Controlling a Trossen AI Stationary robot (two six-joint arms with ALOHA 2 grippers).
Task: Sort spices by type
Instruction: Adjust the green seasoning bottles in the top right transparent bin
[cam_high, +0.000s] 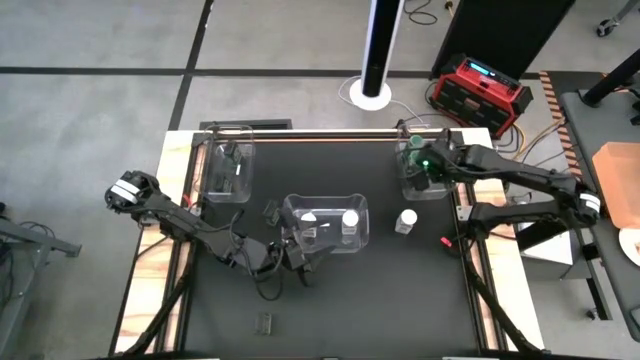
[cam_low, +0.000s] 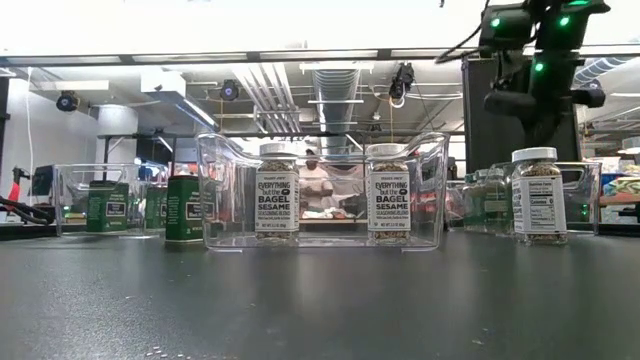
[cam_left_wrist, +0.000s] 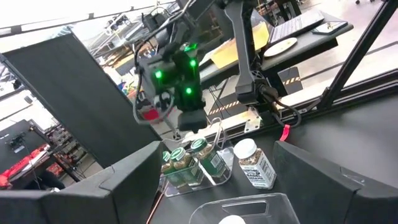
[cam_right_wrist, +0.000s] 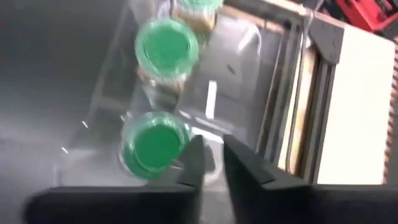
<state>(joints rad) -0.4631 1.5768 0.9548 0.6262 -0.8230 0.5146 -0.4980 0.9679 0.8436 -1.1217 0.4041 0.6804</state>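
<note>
**Right gripper over the green-lid bin, left gripper waiting by the middle bin**

The right arm reaches in from the table's right edge, elbow bent, its wrist pointing down so the right gripper (cam_high: 424, 168) hangs over the clear right bin (cam_high: 440, 192) at the far right of the table. Its two dark fingers (cam_right_wrist: 194, 163) stand close together with only a thin slit between them and nothing held. Directly below them sit two green-lidded jars (cam_right_wrist: 153, 144), side by side inside that bin, the nearer one just beside the fingertips.

Near this gripper, outside the bin on the bare table (cam_high: 400, 300), a white-lidded jar (cam_high: 406, 220) stands upright by itself.

The left arm stretches low across the table from the left edge; the left gripper (cam_high: 296, 252) rests just beside the near wall of the middle bin (cam_high: 296, 206), its fingers spread wide and empty. Ahead of it, inside that bin, two more white-lidded jars (cam_low: 277, 190) labelled bagel sesame stand upright, apart from each other.

Well off to this gripper's left, a left bin (cam_high: 214, 160) holds dark tins (cam_low: 107, 206), and one green tin (cam_low: 183, 209) stands outside it. A small dark object (cam_high: 265, 322) lies near the table's front edge.
</note>
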